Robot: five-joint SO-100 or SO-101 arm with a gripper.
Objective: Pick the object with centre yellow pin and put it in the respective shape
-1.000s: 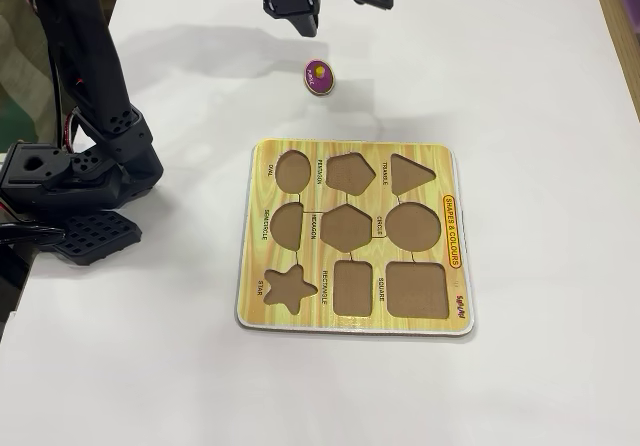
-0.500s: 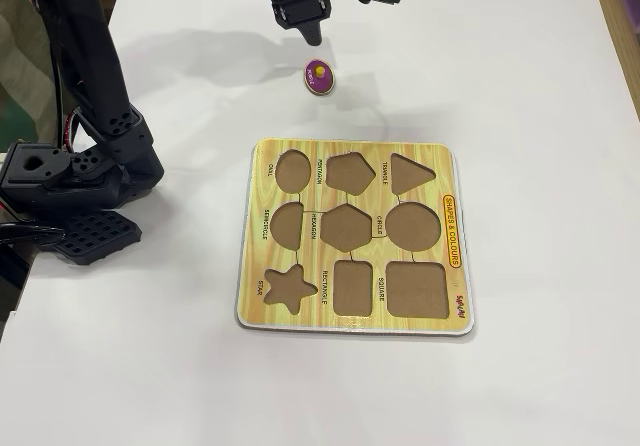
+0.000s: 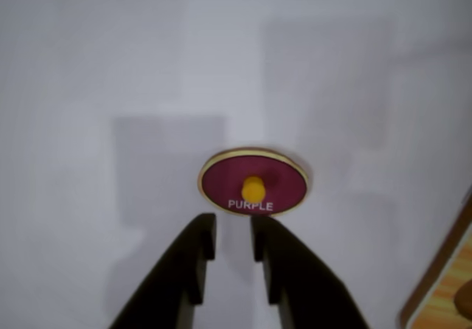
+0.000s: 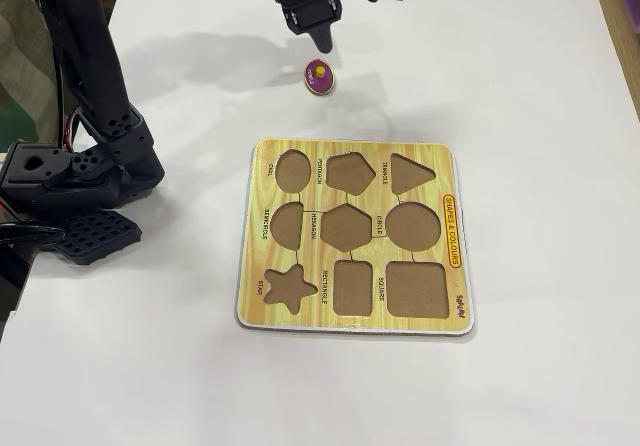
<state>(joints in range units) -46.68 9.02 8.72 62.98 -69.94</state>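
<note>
White table (image 4: 540, 86): puzzle board (image 4: 452, 296) cutouts empty; purple piece (image 4: 319, 76) outside.

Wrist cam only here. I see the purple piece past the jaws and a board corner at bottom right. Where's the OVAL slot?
Observer: In the fixed view, the OVAL cutout is the top-left slot of the puzzle board, in the row facing the purple piece.
Operator: Slot free?
Observer: Yes, all nine cutouts are empty.
Operator: Jaws touching the piece?
Observer: No. The gripper hangs above the piece, apparently clear of its knob.
</note>
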